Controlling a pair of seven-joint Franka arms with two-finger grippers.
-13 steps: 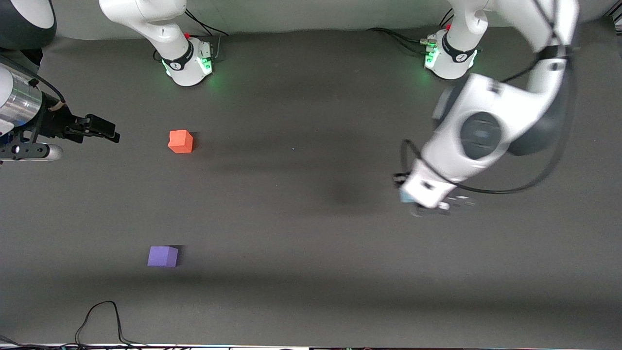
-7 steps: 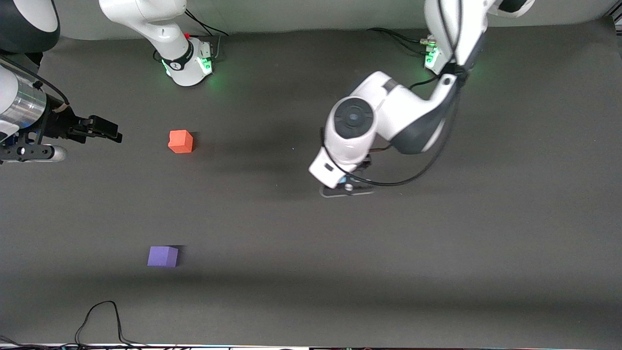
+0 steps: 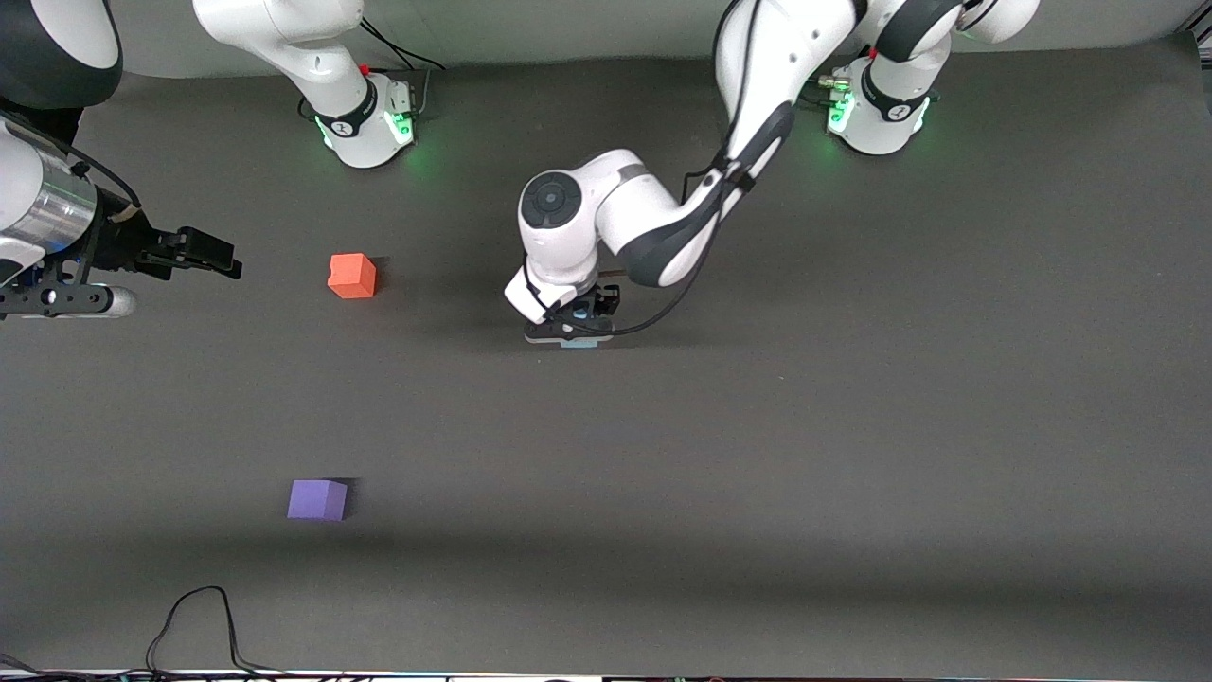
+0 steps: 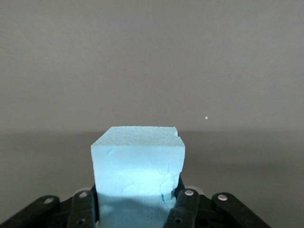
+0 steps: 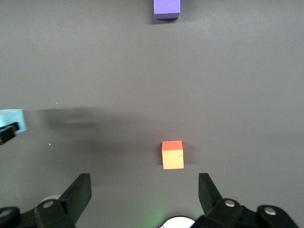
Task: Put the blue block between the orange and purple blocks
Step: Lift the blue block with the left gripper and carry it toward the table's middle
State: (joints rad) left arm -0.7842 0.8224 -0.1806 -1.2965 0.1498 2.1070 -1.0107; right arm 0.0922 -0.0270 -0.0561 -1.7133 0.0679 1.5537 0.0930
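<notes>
My left gripper [image 3: 576,327] is shut on the light blue block [image 4: 137,166], held over the middle of the table; a sliver of the block [image 3: 579,345] shows under the hand in the front view. The orange block [image 3: 351,276] sits toward the right arm's end of the table. The purple block [image 3: 317,499] lies nearer the front camera than the orange one. My right gripper [image 3: 204,251] is open and empty, held up past the orange block at the right arm's end. In the right wrist view the orange block [image 5: 172,154], purple block [image 5: 166,9] and blue block [image 5: 10,119] show.
A black cable [image 3: 204,620] loops on the mat near the front edge, nearer the camera than the purple block. The two arm bases [image 3: 365,118] stand along the table's back edge. A dark grey mat [image 3: 852,455] covers the table.
My left arm has swept with the blue block from the left arm's end of the table toward the middle. The right gripper has barely moved. The orange and purple blocks have not moved.
</notes>
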